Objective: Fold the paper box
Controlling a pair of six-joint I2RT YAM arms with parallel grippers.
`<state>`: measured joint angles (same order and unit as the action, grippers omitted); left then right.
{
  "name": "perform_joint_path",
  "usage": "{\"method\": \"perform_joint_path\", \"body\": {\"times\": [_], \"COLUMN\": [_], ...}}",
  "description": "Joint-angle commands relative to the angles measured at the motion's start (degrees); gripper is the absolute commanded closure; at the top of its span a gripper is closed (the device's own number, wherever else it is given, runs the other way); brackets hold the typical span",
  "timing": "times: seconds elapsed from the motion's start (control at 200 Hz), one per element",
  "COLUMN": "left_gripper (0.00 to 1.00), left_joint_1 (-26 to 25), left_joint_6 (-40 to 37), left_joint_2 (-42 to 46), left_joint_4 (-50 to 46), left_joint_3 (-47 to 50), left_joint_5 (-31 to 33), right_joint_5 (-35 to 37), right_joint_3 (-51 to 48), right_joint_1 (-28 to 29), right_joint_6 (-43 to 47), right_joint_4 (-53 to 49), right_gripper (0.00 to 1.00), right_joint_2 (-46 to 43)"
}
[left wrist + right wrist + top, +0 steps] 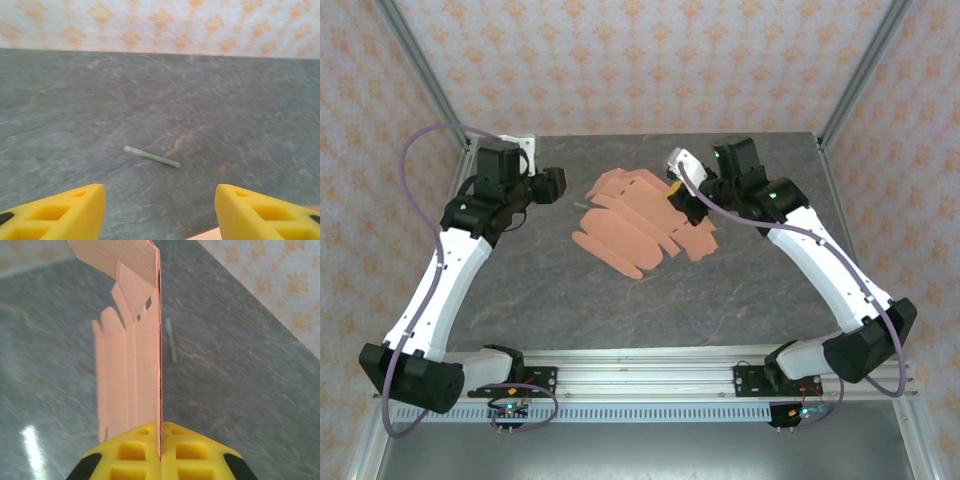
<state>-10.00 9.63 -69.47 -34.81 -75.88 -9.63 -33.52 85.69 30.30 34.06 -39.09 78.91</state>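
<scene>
Yellow fingers (60, 210) up close on the left, card pinched on the right.
Left gripper (160, 205) hangs spread wide over the grey table (570, 300), nothing between its tips, and a thin stick (151, 156) lies just ahead. Above mid-table, the paper box (635, 225) is a flat salmon sheet, held up in the air by its right edge. Right gripper (161, 435) is clamped tight on that edge, the card rising straight from its tips. Looks light, thin and floppy, and the tabs could easily tear, so best take it on a panel edge beside a crease.
</scene>
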Motion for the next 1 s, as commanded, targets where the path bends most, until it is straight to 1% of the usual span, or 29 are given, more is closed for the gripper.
{"method": "perform_joint_path", "body": {"times": [0.0,0.075,0.185,0.32,0.405,0.45,0.505,0.581,0.656,0.726,0.756,0.766,0.851,0.911,0.991], "left_gripper": [0.39,0.39,0.39,0.39,0.39,0.39,0.39,0.38,0.37,0.38,0.38,0.38,0.42,0.46,0.51], "left_joint_1": [0.3,0.3,0.3,0.3,-0.4,-1.2,-3.0,-6.9,-11.4,-14.6,-16.0,-16.5,-20.0,-21.5,-22.0], "left_joint_6": [1.6,1.7,2.3,5.8,8.0,9.0,10.3,13.3,17.4,20.5,20.6,22.0,23.8,24.9,25.8], "left_joint_2": [1.1,1.1,2.8,7.3,9.9,11.2,12.6,13.6,12.5,9.1,7.3,6.5,0.6,-3.8,-9.7], "left_joint_4": [1.0,0.6,1.1,3.5,5.1,5.5,6.9,9.9,13.6,17.2,18.4,18.7,22.7,27.1,31.2], "left_joint_3": [0.5,0.4,2.2,7.1,11.2,13.2,16.0,19.9,23.3,25.3,25.6,25.5,25.5,25.4,23.8], "left_joint_5": [7.6,5.7,0.1,-4.6,-7.5,-8.4,-9.5,-9.5,-8.4,-9.4,-9.6,-9.7,-10.0,-10.9,-11.9], "right_joint_5": [-8.4,-10.4,-11.8,-12.4,-10.6,-7.7,-2.1,6.6,12.6,16.5,17.8,18.3,21.3,22.9,24.4], "right_joint_3": [2.7,2.6,2.6,-0.6,-1.4,-1.0,0.5,2.4,3.9,4.3,4.2,4.2,4.0,3.8,3.3], "right_joint_1": [0.1,-0.2,-1.2,-3.1,-4.6,-5.4,-5.8,-5.9,-5.9,-5.9,-5.8,-5.8,-5.8,-5.8,-5.9], "right_joint_6": [-11.8,-15.0,-17.9,-19.3,-18.8,-18.1,-16.6,-15.1,-14.3,-14.1,-14.2,-14.3,-15.1,-15.6,-16.0], "right_joint_4": [0.1,-1.4,-4.5,-3.9,-4.6,-6.0,-8.7,-11.3,-12.5,-12.0,-11.5,-11.4,-10.2,-9.5,-8.4], "right_gripper": [1.00,1.00,1.00,1.00,1.00,1.00,1.00,1.00,1.00,1.00,1.00,1.00,1.00,1.00,1.00], "right_joint_2": [0.2,1.9,4.5,6.4,8.5,10.2,12.6,16.0,18.9,20.6,21.2,21.3,23.3,24.4,25.2]}}
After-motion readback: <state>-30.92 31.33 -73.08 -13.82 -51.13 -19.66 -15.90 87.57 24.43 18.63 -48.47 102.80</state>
